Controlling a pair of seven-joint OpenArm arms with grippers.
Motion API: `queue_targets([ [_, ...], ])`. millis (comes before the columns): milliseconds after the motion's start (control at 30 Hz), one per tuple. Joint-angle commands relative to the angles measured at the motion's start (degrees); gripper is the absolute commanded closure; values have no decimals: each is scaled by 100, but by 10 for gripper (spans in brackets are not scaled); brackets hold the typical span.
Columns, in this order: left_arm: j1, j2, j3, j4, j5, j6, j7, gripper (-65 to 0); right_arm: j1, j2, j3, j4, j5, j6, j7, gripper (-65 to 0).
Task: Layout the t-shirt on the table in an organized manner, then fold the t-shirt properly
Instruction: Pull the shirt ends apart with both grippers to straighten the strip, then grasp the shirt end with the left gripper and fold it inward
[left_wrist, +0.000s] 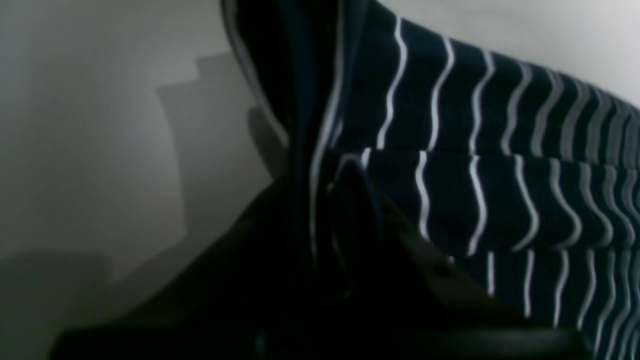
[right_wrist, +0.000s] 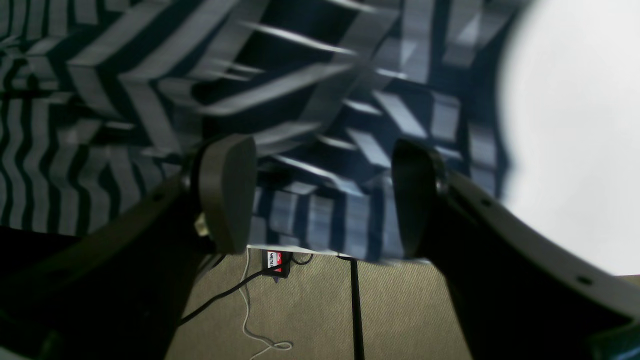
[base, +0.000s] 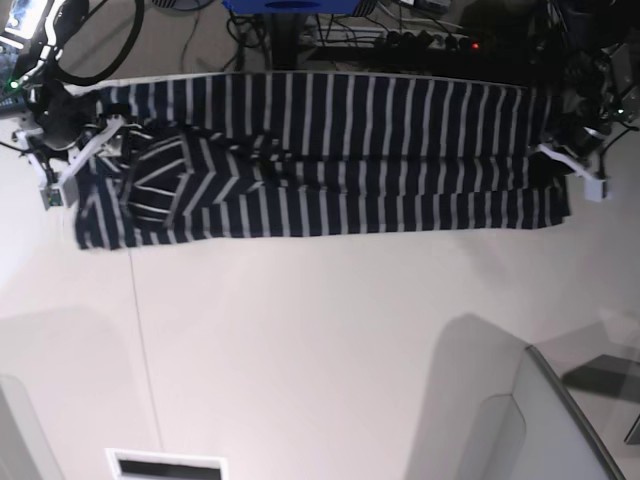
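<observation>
Shirt position: t-shirt lies stretched in a long band across the far part of the table, from about 9 o'clock to 3 o'clock in base view, far hem near the table's far edge.

Left gripper, at 3 o'clock end: wrist view shows a fold of striped cloth running straight down into the dark jaw area. Jaws clenched; judged to be pinching that shirt end, though the contact itself is too dark to confirm.

Right gripper, at 9 o'clock end: jaws released, standing wide, pads either side of a hanging edge of cloth w/o pinching it.

Step in hand, as judged: left arm alone dragging its end for layout. Recommend right arm close on a single clean edge, not the bunch; then both ends pulled apart evenly and low, so the fabric slides flat rather than lifting.

Condition: rumpled, twisted patch near 9 o'clock end, stripes running diagonal there; rest of stripes approx. straight. Needs smoothing before any fold.

Materials: soft, limp knit, dark navy w/ thin white stripes, wavy where slack. Tabletop smooth, white, hard, thin seam line; low friction likely.
</observation>
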Motion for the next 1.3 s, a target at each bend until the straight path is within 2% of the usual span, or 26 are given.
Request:
queue_targets([
  [0,42,-221,-122,314,-129,-71,-176,0,25,29,7,86,52,21,64,-392],
  [67,201,-238,-218,815,-120,-71,-168,0,25,29,7,86,61,21,56,-393],
  [100,315,-229,-218,1087,-120,83,-168,0,25,29,7,86,61,21,56,-393],
  [233,1027,-1,-183,2476,29,1173,-159,0,25,29,7,86,61,21,47,-395],
  [300,1326,351,-174,3171,398,1850,-115,0,25,29,7,86,61,21,47,-395],
  [367,1467,817,-174,3778,882,2245,246,0,25,29,7,86,61,21,47,-395],
  [467,1475,1564,-183,4384,1655,2280,800,0,25,29,7,86,61,39,47,-395],
  [600,1264,2461,-174,4789,2517,2280,1063,0,25,29,7,59,43,478,47,-393],
  [700,1018,2883,-16,4824,3044,2280,1301,0,25,29,7,-81,25,522,38,-392],
  [900,922,3041,731,4841,3238,2324,1767,0,42,222,16,-407,34,522,56,-392],
  [1267,913,3041,2191,4806,3238,2333,1802,0,60,248,42,-433,34,522,100,-392],
])
